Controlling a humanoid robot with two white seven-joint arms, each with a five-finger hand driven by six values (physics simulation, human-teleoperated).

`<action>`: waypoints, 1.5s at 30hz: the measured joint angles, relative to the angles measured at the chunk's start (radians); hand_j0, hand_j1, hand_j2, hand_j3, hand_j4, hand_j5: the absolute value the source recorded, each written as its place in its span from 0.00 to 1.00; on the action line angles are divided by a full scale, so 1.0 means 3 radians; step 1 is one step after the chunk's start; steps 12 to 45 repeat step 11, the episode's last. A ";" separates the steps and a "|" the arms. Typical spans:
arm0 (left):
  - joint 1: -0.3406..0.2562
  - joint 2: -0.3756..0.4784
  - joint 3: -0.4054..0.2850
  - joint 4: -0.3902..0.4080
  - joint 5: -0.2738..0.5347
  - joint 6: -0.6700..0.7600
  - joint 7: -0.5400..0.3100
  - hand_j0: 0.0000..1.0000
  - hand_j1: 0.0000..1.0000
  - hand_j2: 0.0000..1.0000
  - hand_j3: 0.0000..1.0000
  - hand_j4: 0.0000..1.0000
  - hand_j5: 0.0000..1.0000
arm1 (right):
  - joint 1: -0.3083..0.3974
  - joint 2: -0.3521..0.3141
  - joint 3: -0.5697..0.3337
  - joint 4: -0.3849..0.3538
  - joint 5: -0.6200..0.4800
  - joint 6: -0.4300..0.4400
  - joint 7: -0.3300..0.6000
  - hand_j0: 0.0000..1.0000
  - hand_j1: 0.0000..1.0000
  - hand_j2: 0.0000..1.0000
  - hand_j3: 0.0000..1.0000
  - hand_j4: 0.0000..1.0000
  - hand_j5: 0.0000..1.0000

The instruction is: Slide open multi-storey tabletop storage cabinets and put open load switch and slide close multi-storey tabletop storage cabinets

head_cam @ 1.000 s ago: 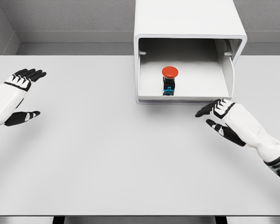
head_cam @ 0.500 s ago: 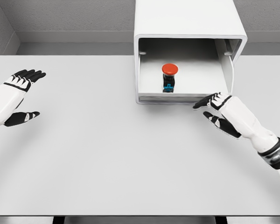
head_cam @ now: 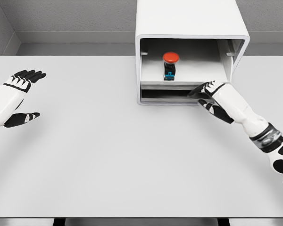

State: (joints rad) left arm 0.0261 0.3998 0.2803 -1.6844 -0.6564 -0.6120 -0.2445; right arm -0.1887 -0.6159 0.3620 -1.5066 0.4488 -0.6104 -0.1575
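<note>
Now the closing step: the right hand [head_cam: 211,94], fingers loosely apart, presses the drawer [head_cam: 179,84] front at the desk's [head_cam: 85,155] far edge, red-topped switch [head_cam: 170,65] inside the cabinet [head_cam: 188,21]; next, push straight.

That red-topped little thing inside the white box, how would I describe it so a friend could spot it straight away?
Find the white boxy cabinet at the back of the grey table. In its open front, on the white sliding drawer, stands a small switch. Its round red cap, black body and blue base are the only colour among white surfaces.
</note>
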 measured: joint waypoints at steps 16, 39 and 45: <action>0.0000 -0.0003 -0.0013 0.0004 -0.0019 0.0000 0.0000 1.00 1.00 1.00 1.00 1.00 1.00 | 0.0388 -0.0198 -0.0176 -0.0064 -0.0004 0.0001 -0.0022 0.61 0.61 0.61 0.61 0.61 0.61; 0.0000 -0.0003 -0.0013 0.0004 -0.0019 0.0000 0.0000 1.00 1.00 1.00 1.00 1.00 1.00 | 0.0388 -0.0198 -0.0176 -0.0064 -0.0004 0.0001 -0.0022 0.61 0.61 0.61 0.61 0.61 0.61; 0.0000 -0.0003 -0.0013 0.0004 -0.0019 0.0000 0.0000 1.00 1.00 1.00 1.00 1.00 1.00 | 0.0388 -0.0198 -0.0176 -0.0064 -0.0004 0.0001 -0.0022 0.61 0.61 0.61 0.61 0.61 0.61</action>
